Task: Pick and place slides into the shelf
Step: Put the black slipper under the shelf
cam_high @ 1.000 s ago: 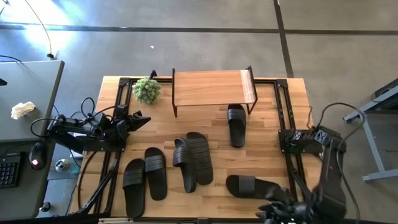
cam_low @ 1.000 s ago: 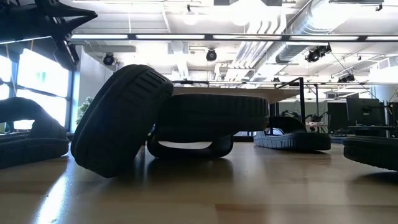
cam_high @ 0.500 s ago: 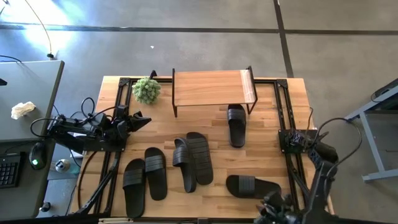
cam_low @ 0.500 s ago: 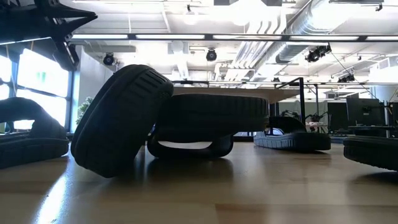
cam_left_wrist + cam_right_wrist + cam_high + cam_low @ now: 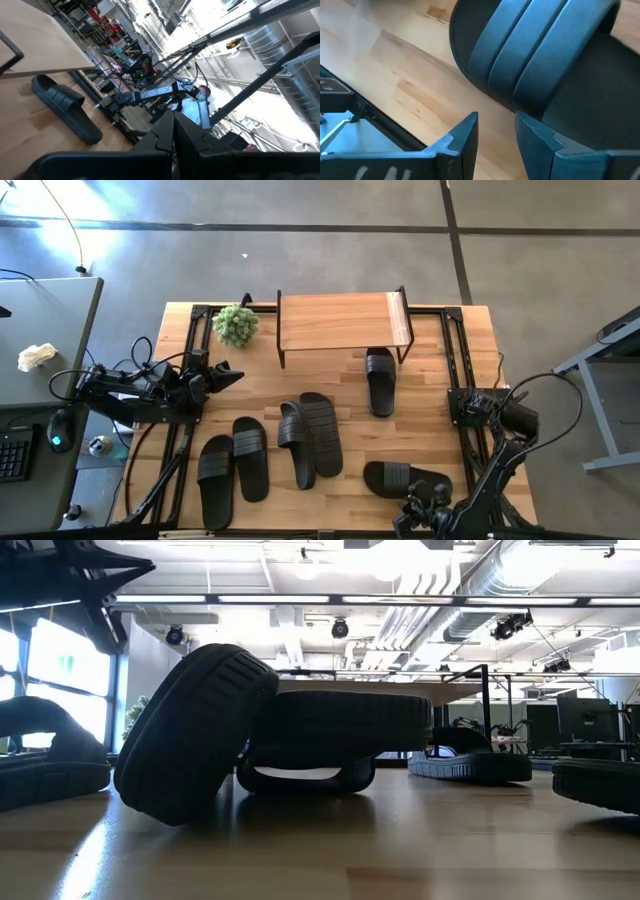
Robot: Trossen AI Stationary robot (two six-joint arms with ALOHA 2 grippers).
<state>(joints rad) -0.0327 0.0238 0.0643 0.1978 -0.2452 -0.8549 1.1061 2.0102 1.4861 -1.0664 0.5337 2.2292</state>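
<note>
High view — six plain black slides [image 5: 320, 432], shelf [image 5: 342, 322] — no writing legible.

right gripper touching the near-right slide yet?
Apart. The right wrist view shows the right gripper open, bare wooden table showing between its fingertips and the slide just ahead. The high view agrees: it hovers at that slide's near edge.

The matte black rubber slide sandals [image 5: 318, 432] are uniformly dark, their wide straps marked with raised parallel ribs; close up, one strap [image 5: 540, 55] shows three broad bands and a finely speckled footbed. The light wooden plank shelf [image 5: 342, 322] is pale honey with faint grain, on thin black metal legs. The pale wood worktop [image 5: 420, 400] shows streaky blond boards. A small potted plant [image 5: 236, 325] is dusty green.
</note>
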